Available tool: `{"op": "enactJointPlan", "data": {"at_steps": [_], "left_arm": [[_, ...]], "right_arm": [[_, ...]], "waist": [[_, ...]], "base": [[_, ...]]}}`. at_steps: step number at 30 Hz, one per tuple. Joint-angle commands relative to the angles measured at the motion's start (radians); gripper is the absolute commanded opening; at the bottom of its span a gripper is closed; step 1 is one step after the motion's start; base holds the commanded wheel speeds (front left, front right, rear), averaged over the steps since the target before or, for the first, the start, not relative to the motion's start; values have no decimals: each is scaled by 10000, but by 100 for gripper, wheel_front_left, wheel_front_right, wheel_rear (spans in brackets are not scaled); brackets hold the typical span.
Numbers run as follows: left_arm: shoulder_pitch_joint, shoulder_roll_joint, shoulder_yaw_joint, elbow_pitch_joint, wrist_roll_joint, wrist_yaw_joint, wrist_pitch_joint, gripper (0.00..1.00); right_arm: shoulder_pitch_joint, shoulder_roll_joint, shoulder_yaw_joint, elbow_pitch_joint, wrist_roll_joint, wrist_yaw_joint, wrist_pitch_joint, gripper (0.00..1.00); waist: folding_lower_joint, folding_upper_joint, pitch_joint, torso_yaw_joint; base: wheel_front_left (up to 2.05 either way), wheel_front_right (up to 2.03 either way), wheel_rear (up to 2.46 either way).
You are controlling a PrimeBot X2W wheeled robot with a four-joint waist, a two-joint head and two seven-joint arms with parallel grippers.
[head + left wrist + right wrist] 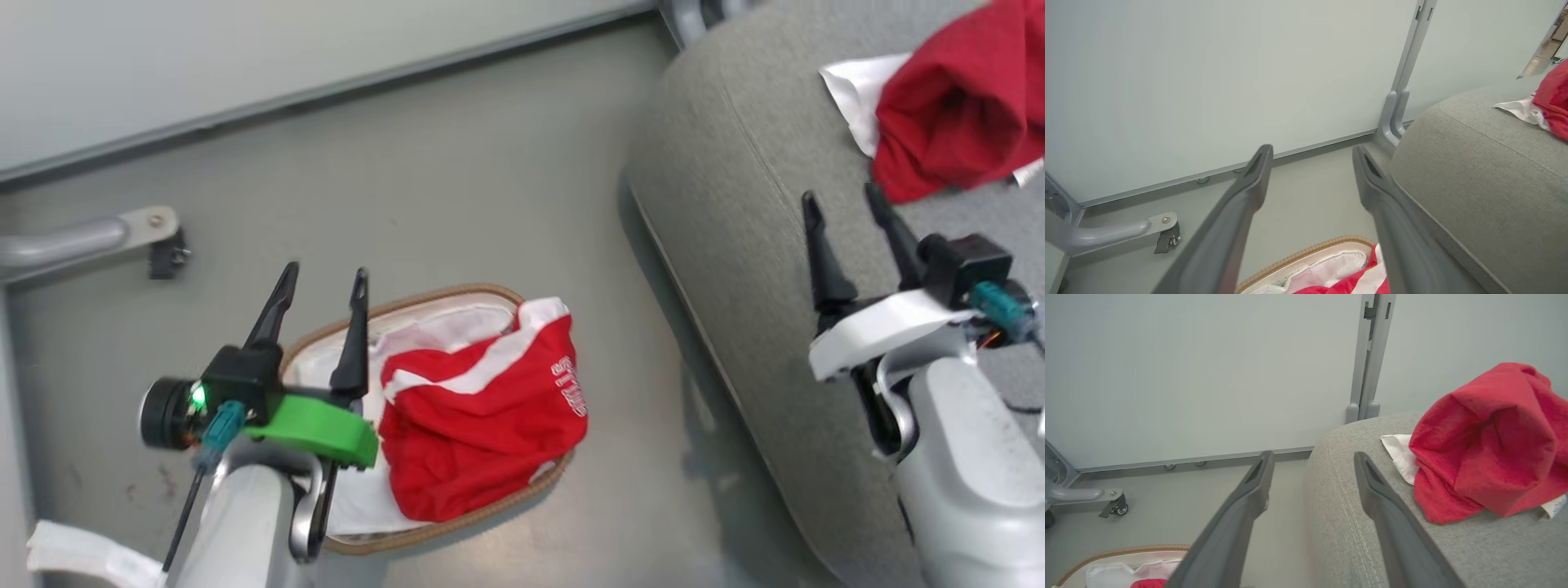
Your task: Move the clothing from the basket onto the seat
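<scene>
Plainly, the work looks half done: one crumpled red garment point(955, 114) lies on top of the grey seat point(735, 204) near its rounded corner, with a white sleeve-like flap point(857, 90) spread flat on the cushion beside it. A second red garment point(482, 425), with a white stripe and white lettering, lies heaped in the basket point(457, 290) on the floor point(457, 163), bunched toward the end nearest the seat and lapping over the woven rim there. The right gripper point(840, 193) hovers above the cushion just short of the garment there, its fingers spread with nothing between them, and the cloth rests by its own weight. The left gripper point(325, 269) hangs over the basket's other end, above the white lining point(441, 327). Its fingers are parted and empty and point toward the pale wall panel point(245, 57), a fair spot, I judge, for a reach down to the red heap beside it. A grey leg with a caster point(155, 237) stands well apart and hinders nothing. What matters more is the seat's tall side between basket and cushion, which the cloth must clear, and the loose lining, which could rise with a careless pinch.
</scene>
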Motion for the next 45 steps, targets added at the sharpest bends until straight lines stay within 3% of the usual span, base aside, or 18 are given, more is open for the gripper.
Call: {"op": "enactJointPlan", "data": {"at_steps": [1, 12, 30, 37, 45], "left_arm": [[332, -54, 201, 127, 85, 51, 4, 100], [1828, -221, 1645, 586, 127, 141, 4, 100], [3412, -264, 1338, 154, -386, 322, 4, 100], [2471, -260, 779, 375, -561, 100, 4, 100], [680, -256, 199, 1171, -699, -63, 4, 100]], "right_arm": [[326, 23, 68, 65, 65, -14, -17, 100], [1683, 477, 620, 252, 111, -14, -16, 100], [2909, 729, 766, 370, 283, -14, -16, 100], [2188, 776, 768, -48, 323, -14, -16, 100], [916, 946, 1096, -807, 242, -14, -16, 100]], "waist": [[1, 0, -1079, 997], [1, 0, -2331, 1479], [1, 0, -2836, 1455], [1, 0, -1825, 1246], [1, 0, 210, 492]], "base": [[0, 0, 0], [0, 0, 0], [0, 0, 0], [0, 0, 0], [0, 0, 0]]}}
